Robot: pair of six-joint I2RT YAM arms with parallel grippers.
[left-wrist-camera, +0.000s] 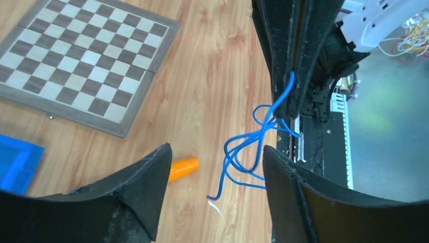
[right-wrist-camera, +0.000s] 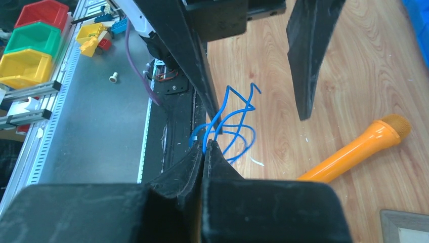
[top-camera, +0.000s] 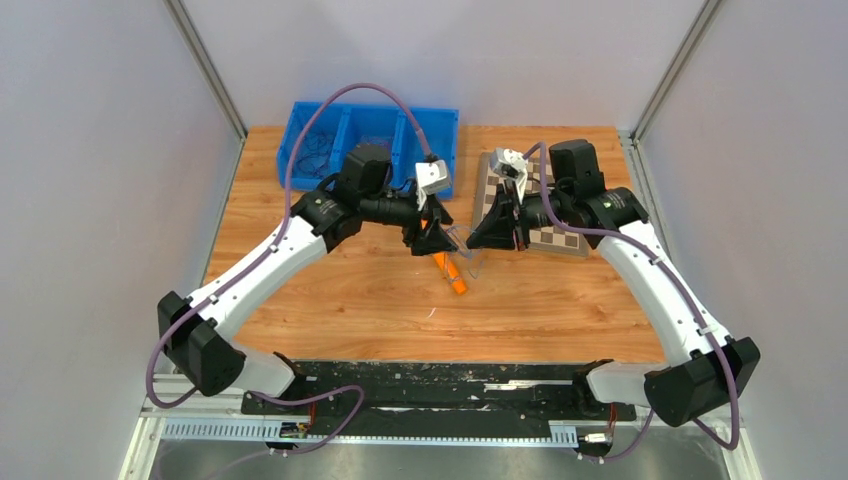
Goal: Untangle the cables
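One thin blue cable (left-wrist-camera: 260, 130) dangles in loose loops from right fingers (right-wrist-camera: 182, 174).

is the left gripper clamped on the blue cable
No, the left gripper is open, its fingers standing apart on either side of the blue cable, which the right gripper pinches.

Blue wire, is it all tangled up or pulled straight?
Tangled. The blue wire hangs in several loose loops that cross each other, dangling from the right gripper, which is shut on it.
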